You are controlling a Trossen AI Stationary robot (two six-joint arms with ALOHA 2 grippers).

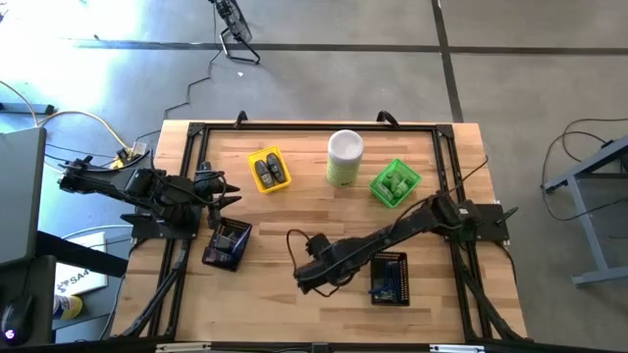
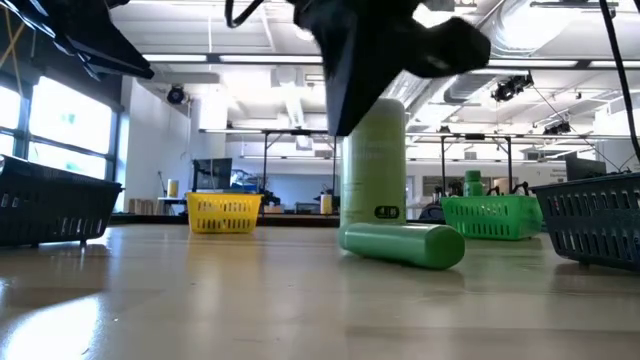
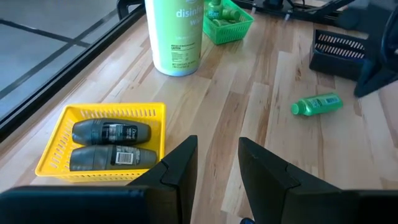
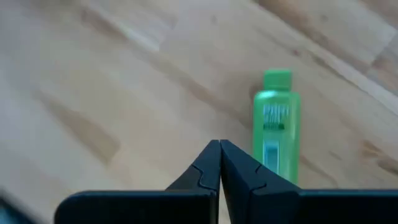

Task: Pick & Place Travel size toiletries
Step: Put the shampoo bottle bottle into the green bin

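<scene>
I've got the right gripper clenched empty just beside the lying green mini bottle; next I'd spread, straddle, grasp. Left gripper waits, part-open, empty.

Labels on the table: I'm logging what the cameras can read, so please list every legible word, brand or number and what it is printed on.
"disinf", cut off by the frame: on the tall pale-green canister; the smaller print below it is unreadable.
Green mini bottle lying on the table: label blurred, unreadable.
Two dark grey roll-ons in the yellow tray: labels and barcode too small to read.
Nothing else legible.
</scene>
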